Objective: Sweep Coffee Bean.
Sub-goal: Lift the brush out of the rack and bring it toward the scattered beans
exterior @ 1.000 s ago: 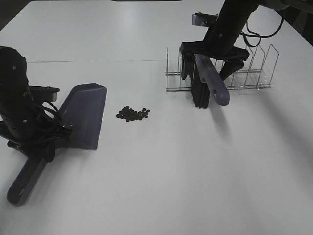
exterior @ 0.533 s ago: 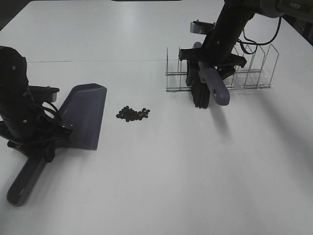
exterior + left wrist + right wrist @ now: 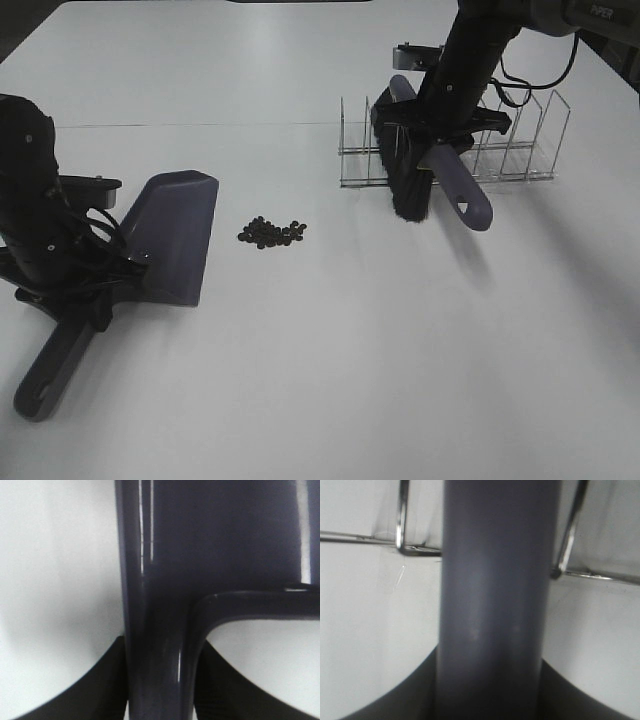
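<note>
One white table fills the scene. Two dark arms work over it, one at the left and one at the far right.

One purple dustpan lies flat at the left, its wide mouth facing right and its handle running toward the near left corner. The left gripper is pinched on the dustpan's neck, where the pan narrows into the handle; the left wrist view shows dark fingers pressed against both sides of it.

One wire rack stands at the far right. Its upright dividers are partly hidden, so they cannot be counted.

One brush hangs tilted at the rack's near left end, black bristles down and handle slanting near and right. The right gripper is clamped on its handle.

One small heap of coffee beans, a few dozen and too tiny to count, lies just right of the dustpan's mouth and well apart from the brush.
</note>
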{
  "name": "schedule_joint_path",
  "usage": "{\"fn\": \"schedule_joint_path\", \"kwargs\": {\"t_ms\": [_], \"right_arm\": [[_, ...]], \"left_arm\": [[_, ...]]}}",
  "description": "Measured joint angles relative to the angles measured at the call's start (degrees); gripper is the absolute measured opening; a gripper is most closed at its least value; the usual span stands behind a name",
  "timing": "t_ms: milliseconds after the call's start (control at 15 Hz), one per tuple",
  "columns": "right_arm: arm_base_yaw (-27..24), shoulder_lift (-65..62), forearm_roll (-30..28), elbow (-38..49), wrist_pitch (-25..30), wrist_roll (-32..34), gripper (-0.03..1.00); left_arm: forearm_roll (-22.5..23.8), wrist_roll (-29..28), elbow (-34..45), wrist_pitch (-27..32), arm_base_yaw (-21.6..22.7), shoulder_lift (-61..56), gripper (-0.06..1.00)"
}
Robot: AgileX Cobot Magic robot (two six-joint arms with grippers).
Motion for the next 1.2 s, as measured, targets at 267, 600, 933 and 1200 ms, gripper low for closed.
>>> {"fn": "schedule_joint_path", "kwargs": {"t_ms": [267,600,933,1200], "right_arm": [[0.0,-1.1,0.5,1.0,0.0,0.1,0.29],[0.1,-9.1,0.2,10.7,0.0,0.1,0.29],[0.1,-19.7,-1.5,20.3,0.1,0.1,0.29],[0.1,-23.9,-6.7,27.5,0.1,0.5,0.29]], "left_arm": [[0.0,0.0,0.0,0.0,0.0,0.0,0.33],[0.0,0.0,0.0,0.0,0.0,0.0,0.33],[-0.1,0.1,0.0,-0.1,0.0,0.0,0.33],[-0.1,0.1,0.0,-0.1,0.0,0.0,0.33]]}}
